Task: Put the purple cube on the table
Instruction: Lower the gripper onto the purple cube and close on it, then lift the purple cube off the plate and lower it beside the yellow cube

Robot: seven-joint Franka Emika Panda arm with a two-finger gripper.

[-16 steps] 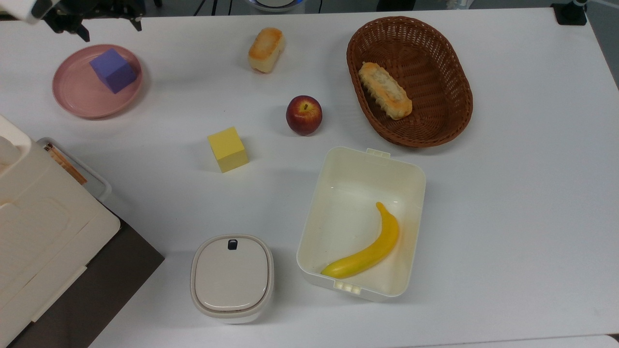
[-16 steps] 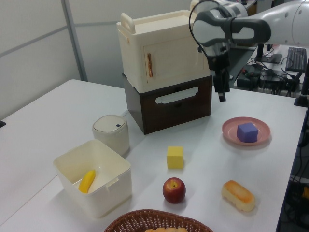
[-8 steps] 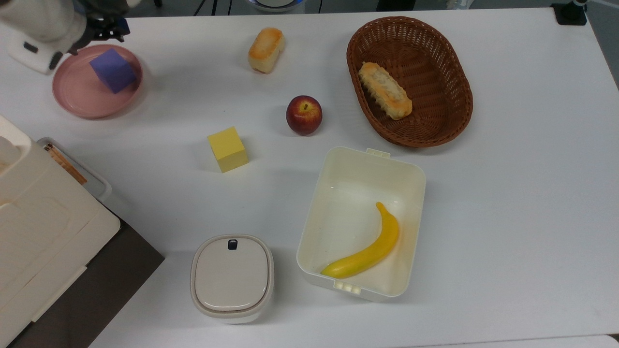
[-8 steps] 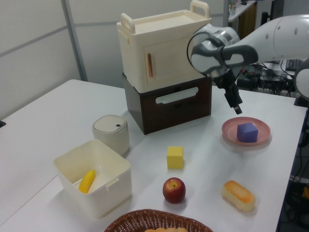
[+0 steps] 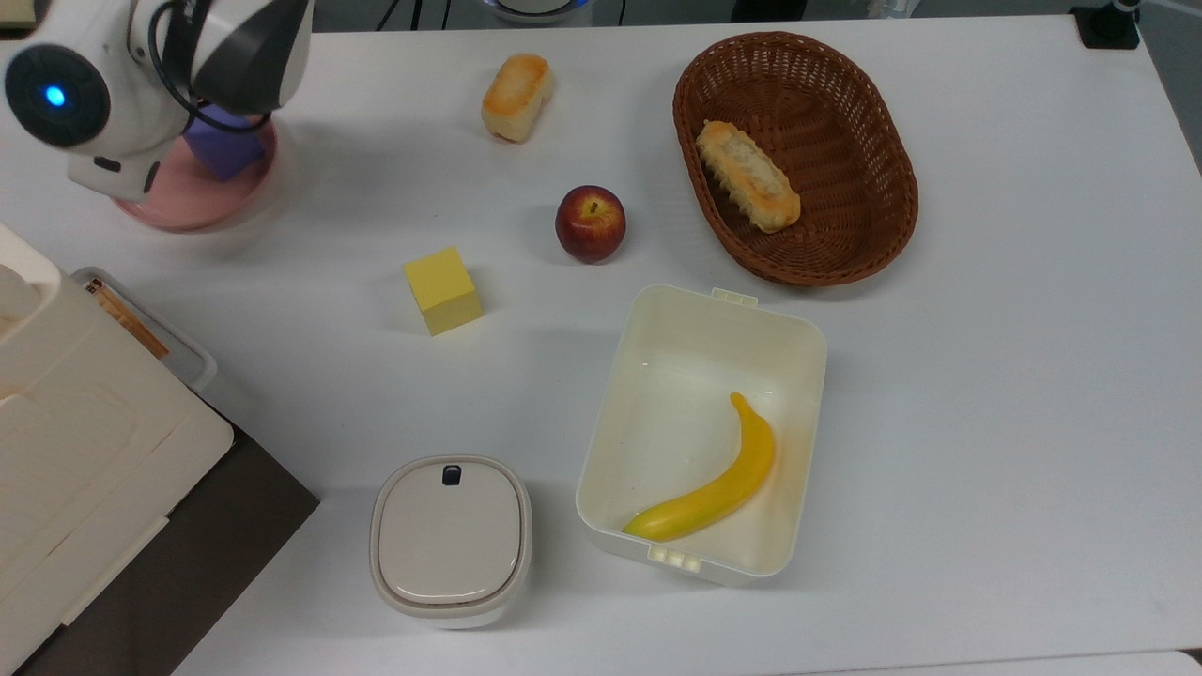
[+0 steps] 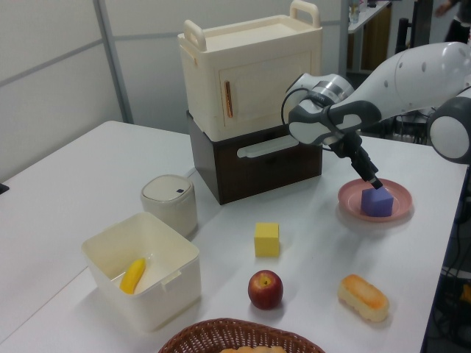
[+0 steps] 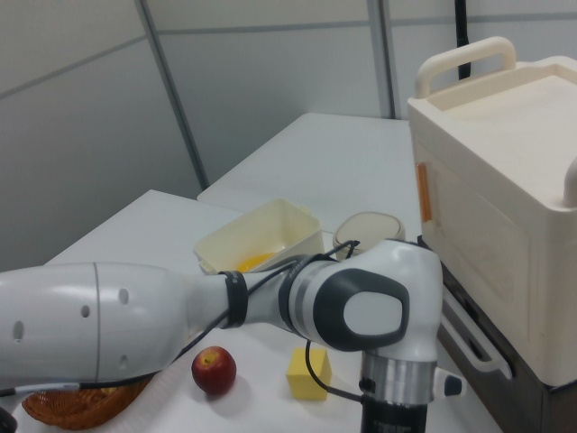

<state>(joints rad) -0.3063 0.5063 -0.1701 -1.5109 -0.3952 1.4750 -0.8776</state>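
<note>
The purple cube (image 6: pixel 377 201) rests on the round pink plate (image 6: pixel 349 197) near the left view's right edge. My gripper (image 6: pixel 375 183) slants down to the right in the left view, its tip right at the cube's top face. In the top view my arm's wrist (image 5: pixel 160 66) covers most of the plate (image 5: pixel 202 202), and a corner of the cube (image 5: pixel 225 152) peeks out beneath it. The white table (image 5: pixel 986 376) spreads out around the plate.
A yellow cube (image 5: pixel 442 290), an apple (image 5: pixel 590 222) and a bread roll (image 5: pixel 516 96) lie toward the table's middle. A wicker basket (image 5: pixel 887 141), a cream box (image 5: pixel 615 376) with a banana, a lidded container (image 5: pixel 451 540) and a cream cabinet (image 6: pixel 250 95) stand around.
My arm has swung over the pink plate and come down, bringing the gripper from high beside the cabinet to the cube's top. The cube has not moved.
</note>
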